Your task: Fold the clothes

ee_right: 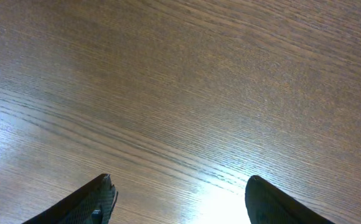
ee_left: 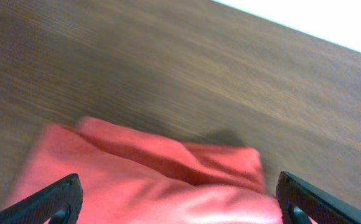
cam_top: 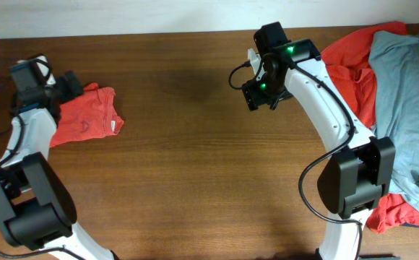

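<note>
A folded orange-red T-shirt (cam_top: 87, 115) lies at the far left of the table. My left gripper (cam_top: 68, 85) is open just above its back edge; in the left wrist view the shirt (ee_left: 149, 186) fills the space between the spread fingers (ee_left: 179, 202). A pile of orange-red T-shirts (cam_top: 350, 68) with a light grey-blue T-shirt (cam_top: 408, 108) on top lies at the far right. My right gripper (cam_top: 260, 97) is open and empty over bare wood left of that pile; its fingers (ee_right: 177, 199) frame only the tabletop.
The wooden table (cam_top: 195, 159) stretches between the two arms. A white wall edge runs along the back. More orange-red cloth (cam_top: 394, 213) hangs at the front right by the right arm's base.
</note>
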Robot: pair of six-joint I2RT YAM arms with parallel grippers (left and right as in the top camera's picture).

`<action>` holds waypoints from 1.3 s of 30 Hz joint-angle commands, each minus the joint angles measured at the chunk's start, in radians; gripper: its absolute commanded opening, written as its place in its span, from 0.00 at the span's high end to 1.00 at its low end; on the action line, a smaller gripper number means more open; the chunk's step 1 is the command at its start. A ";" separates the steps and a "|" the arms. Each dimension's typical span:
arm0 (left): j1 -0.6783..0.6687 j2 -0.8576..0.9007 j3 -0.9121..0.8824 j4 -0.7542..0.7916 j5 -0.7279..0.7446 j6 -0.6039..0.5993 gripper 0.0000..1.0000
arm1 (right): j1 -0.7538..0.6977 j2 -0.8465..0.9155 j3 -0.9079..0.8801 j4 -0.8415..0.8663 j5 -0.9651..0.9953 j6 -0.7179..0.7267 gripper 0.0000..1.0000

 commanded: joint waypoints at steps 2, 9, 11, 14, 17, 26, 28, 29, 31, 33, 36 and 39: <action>0.068 -0.010 0.020 0.051 -0.079 0.019 0.03 | -0.002 -0.004 0.007 -0.004 0.013 0.008 0.27; 0.101 0.081 0.020 0.172 -0.048 0.019 0.03 | -0.002 -0.004 0.007 -0.012 0.012 0.008 0.27; 0.101 0.116 0.020 0.204 -0.040 0.019 0.03 | -0.001 -0.004 0.007 -0.012 0.012 0.008 0.28; 0.101 0.167 0.020 0.244 -0.037 0.019 0.03 | -0.001 -0.004 0.007 -0.019 0.012 0.008 0.28; 0.103 0.219 0.020 0.270 -0.027 0.019 0.03 | -0.001 -0.004 0.007 -0.028 0.012 0.008 0.28; 0.103 0.253 0.020 0.029 0.003 0.019 0.03 | -0.001 -0.004 0.007 -0.035 0.012 0.008 0.28; 0.103 0.253 0.020 -0.068 0.004 0.019 0.05 | -0.001 -0.004 0.007 -0.035 0.012 0.008 0.28; 0.103 0.253 0.020 -0.109 0.004 0.018 0.06 | -0.001 -0.004 0.007 -0.035 0.012 0.008 0.27; 0.103 0.253 0.020 -0.212 0.004 0.018 0.16 | -0.001 -0.004 0.007 -0.035 0.012 0.008 0.28; 0.103 0.253 0.020 -0.301 0.003 0.014 0.25 | -0.001 -0.004 0.007 -0.035 0.012 0.008 0.28; 0.103 0.253 0.020 -0.432 0.003 -0.002 0.27 | -0.001 -0.004 0.007 -0.037 0.013 0.008 0.28; 0.103 0.253 0.020 -0.502 0.003 -0.064 0.08 | -0.001 -0.004 0.007 -0.038 0.012 0.008 0.28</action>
